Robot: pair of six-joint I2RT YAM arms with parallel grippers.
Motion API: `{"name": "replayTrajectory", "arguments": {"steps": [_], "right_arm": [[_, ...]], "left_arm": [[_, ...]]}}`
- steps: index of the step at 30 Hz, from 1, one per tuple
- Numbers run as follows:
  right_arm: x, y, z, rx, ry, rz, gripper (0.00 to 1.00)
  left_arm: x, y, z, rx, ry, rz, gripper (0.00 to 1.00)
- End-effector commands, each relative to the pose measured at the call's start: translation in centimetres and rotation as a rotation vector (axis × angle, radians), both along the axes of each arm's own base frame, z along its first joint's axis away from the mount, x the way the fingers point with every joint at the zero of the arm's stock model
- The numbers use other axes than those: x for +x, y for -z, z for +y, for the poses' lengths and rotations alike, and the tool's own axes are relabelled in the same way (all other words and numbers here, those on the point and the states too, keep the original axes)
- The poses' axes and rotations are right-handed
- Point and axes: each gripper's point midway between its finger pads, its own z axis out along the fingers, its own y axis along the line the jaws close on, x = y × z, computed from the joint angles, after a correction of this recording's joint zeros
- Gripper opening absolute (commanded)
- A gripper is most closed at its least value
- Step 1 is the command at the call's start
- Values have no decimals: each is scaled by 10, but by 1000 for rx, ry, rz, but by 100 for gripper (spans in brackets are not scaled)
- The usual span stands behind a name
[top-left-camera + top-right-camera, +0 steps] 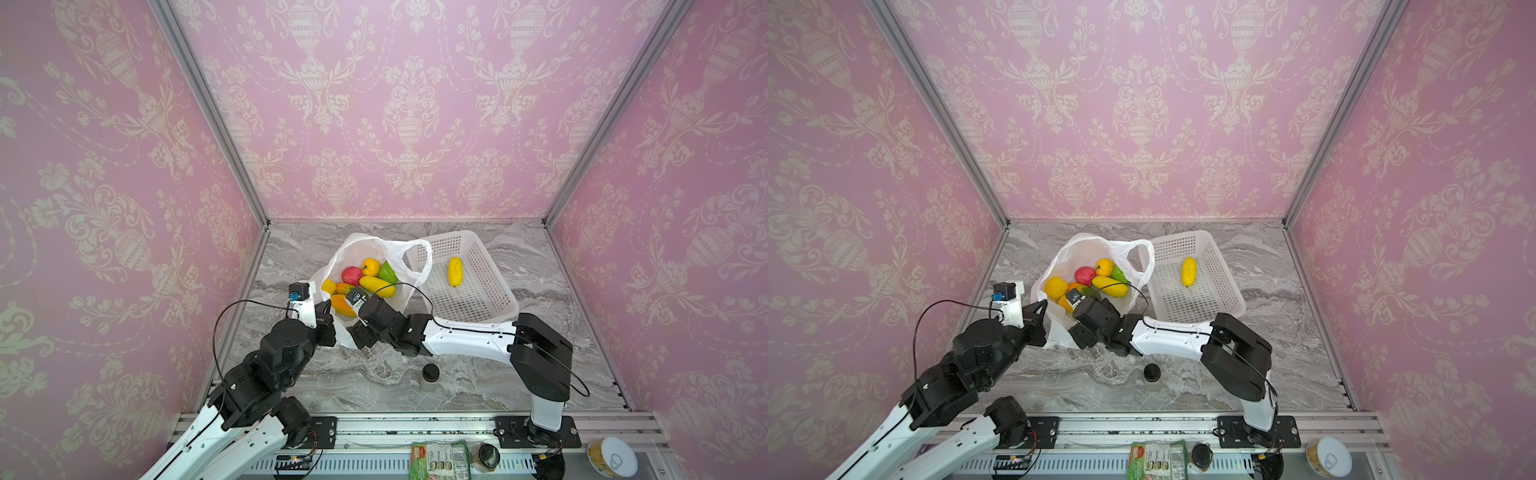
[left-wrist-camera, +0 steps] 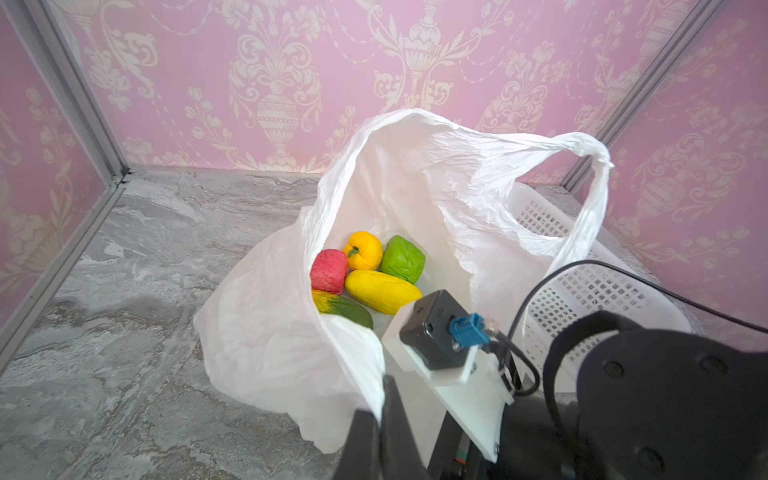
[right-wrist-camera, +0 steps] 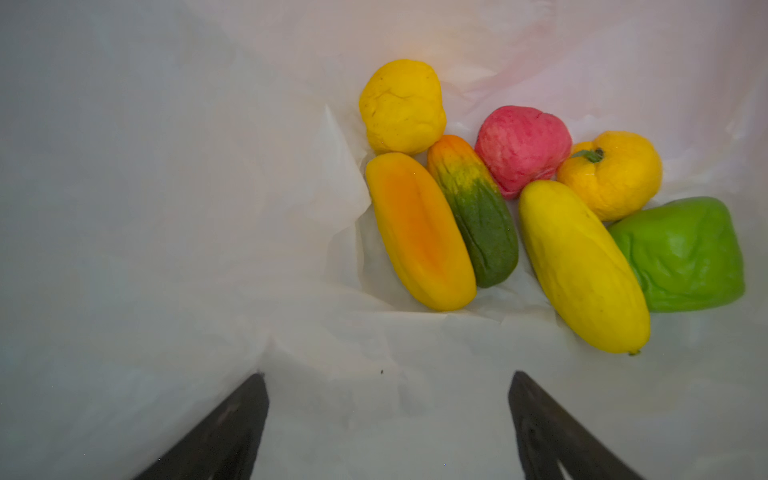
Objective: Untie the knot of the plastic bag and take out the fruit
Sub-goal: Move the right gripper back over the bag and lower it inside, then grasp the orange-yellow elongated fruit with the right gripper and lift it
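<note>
The plastic bag (image 1: 365, 249) (image 2: 415, 187) lies with its mouth wide open and one handle loop (image 2: 590, 199) hanging free; the knot does not show. My left gripper (image 2: 380, 399) (image 1: 326, 309) is shut on the bag's near rim. My right gripper (image 3: 388, 374) is open inside the bag, its jaws empty over the bag's floor, just short of the fruit. Several fruit lie together there: a yellow long one (image 3: 582, 266), a green-and-orange one (image 3: 473, 212), a pink-red one (image 3: 521, 149) and a lumpy green one (image 3: 681, 253). One more yellow fruit (image 1: 455, 271) lies in the basket.
A white perforated basket (image 1: 478, 307) stands tilted right of the bag, touching it. A dark-lidded small jar (image 1: 430, 376) stands on the marble table near the front. Pink walls close three sides. A packet (image 1: 440, 459) and a can (image 1: 611, 457) lie beyond the front rail.
</note>
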Motion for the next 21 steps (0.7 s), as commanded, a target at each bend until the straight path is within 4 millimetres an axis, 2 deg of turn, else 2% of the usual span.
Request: {"name": "replayTrajectory", "arguments": {"steps": [1, 4, 8, 12, 15, 21], "right_arm": [[-25, 14, 22, 30, -96, 36, 95], [-26, 12, 21, 53, -86, 39, 97], [3, 5, -3, 48, 46, 11, 99], [34, -3, -25, 87, 156, 30, 95], [44, -2, -24, 66, 171, 26, 92], [66, 24, -10, -46, 184, -10, 89]], "left_arm": [[-1, -1, 21, 47, -89, -12, 0], [-3, -3, 26, 54, -106, -8, 0], [-2, -1, 25, 58, -106, -4, 0], [1, 5, 21, 64, -95, 7, 0], [1, 7, 20, 66, -91, 14, 0], [2, 6, 16, 70, -75, 7, 0]]}}
